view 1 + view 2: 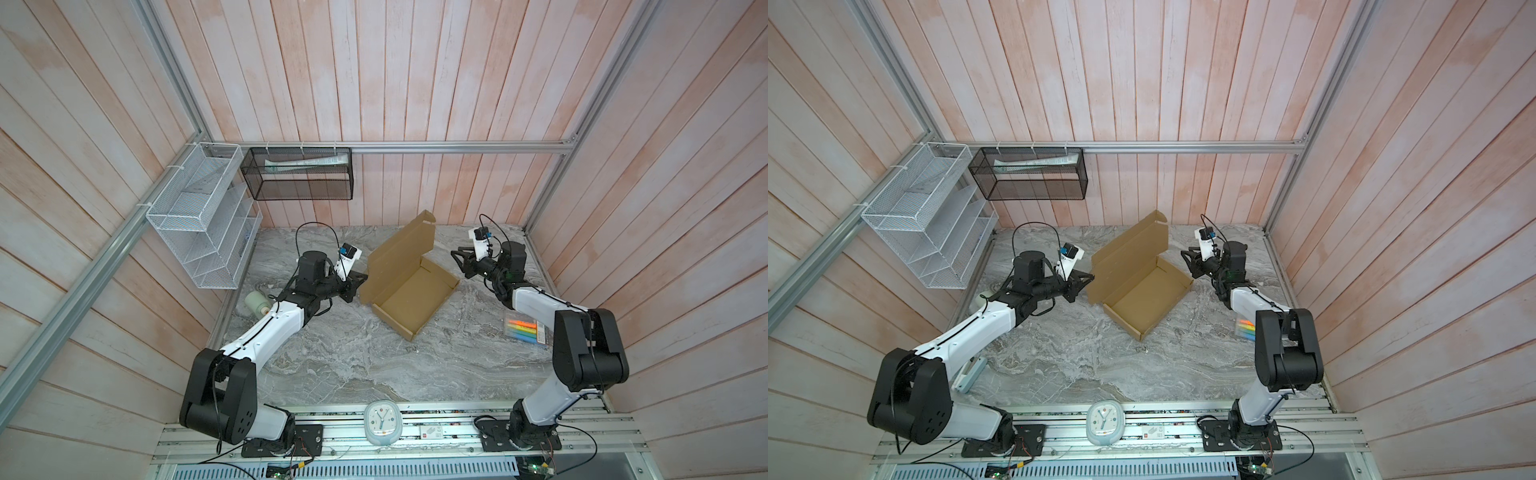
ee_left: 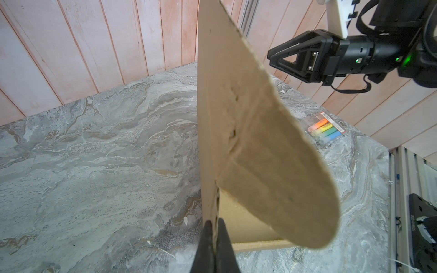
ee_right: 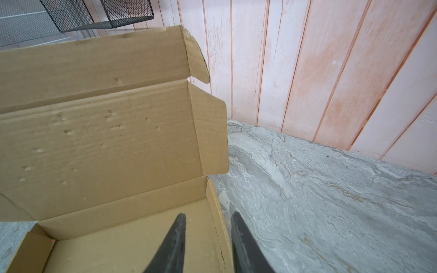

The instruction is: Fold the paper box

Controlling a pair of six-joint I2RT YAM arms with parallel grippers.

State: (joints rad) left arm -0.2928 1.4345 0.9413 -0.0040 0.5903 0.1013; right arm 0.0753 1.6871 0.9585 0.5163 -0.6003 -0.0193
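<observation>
To the left of the plain brown corrugated cardboard paper box (image 1: pixel 409 286), the left gripper (image 1: pixel 356 279) is clamped on the lower corner of the raised lid (image 1: pixel 399 249), its black fingers (image 2: pixel 208 236) pinched on the cardboard edge just below a rounded side flap (image 2: pixel 272 165). The box sits mid-way across the grey marbled tabletop (image 1: pixel 353 357), its shallow tray already formed and open and its lid tilted up and back. To the right of the box the right gripper (image 1: pixel 459 255) hovers clear of it, jaws partly apart and holding nothing. The step in hand looks like closing the lid. It would go best if the left gripper swings the lid about its hinge crease rather than dragging the tray, while the right gripper steadies the near tray wall and nudges the side flaps inward so they slip inside the walls. The box bears no print. Further right of it, a clear pack of coloured highlighters (image 2: pixel 325 130) carries a barcode label too small to read.
</observation>
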